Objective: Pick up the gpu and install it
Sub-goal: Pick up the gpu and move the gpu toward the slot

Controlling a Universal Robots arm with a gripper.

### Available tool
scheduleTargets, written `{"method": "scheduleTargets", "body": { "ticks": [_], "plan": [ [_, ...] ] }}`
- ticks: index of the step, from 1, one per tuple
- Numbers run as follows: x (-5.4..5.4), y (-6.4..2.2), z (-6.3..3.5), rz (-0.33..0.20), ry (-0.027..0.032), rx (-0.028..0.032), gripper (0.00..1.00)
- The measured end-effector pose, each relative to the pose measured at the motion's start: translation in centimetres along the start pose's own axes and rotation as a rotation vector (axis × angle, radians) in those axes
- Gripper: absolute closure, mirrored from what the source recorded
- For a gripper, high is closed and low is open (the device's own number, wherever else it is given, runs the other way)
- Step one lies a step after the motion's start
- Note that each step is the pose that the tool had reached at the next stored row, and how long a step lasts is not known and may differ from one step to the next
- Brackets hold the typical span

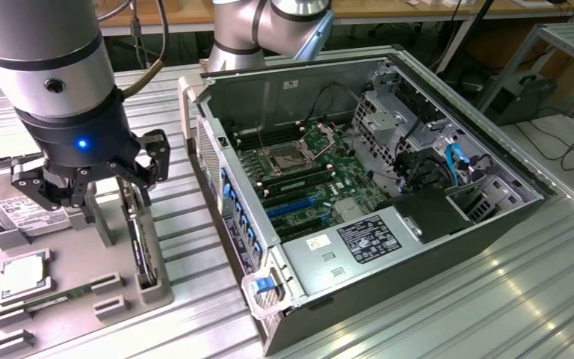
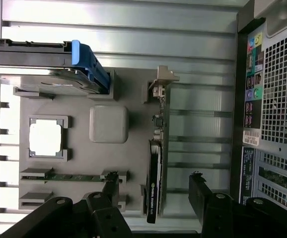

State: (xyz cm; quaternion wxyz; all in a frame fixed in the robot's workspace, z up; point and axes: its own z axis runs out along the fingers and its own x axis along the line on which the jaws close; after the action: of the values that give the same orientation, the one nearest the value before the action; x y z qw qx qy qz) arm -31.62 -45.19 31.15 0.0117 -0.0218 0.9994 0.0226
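Gripper [image 2: 153, 176] hangs wide open, empty, above the upright gpu [image 2: 154, 191] (white edge lettering unreadable).

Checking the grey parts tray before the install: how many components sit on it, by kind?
gpu: 1
hard drive: 1
processor chip: 1
memory stick: 1
Total: 4

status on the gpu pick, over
Tool open, straddling thin dark gpu card with silver bracket, not touching. Card upright on edge in grey holder tray. Nothing blocking.
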Motion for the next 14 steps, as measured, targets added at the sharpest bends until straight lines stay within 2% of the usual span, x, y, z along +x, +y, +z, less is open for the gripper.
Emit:
{"method": "scheduleTargets", "body": {
  "ticks": [6,14],
  "plan": [
    [0.0,-0.04,0.84,0.000,-0.0003,-0.0060,0.32],
    [0.1,-0.10,2.30,0.000,-0.0004,-0.0076,0.32]
  ]
}}
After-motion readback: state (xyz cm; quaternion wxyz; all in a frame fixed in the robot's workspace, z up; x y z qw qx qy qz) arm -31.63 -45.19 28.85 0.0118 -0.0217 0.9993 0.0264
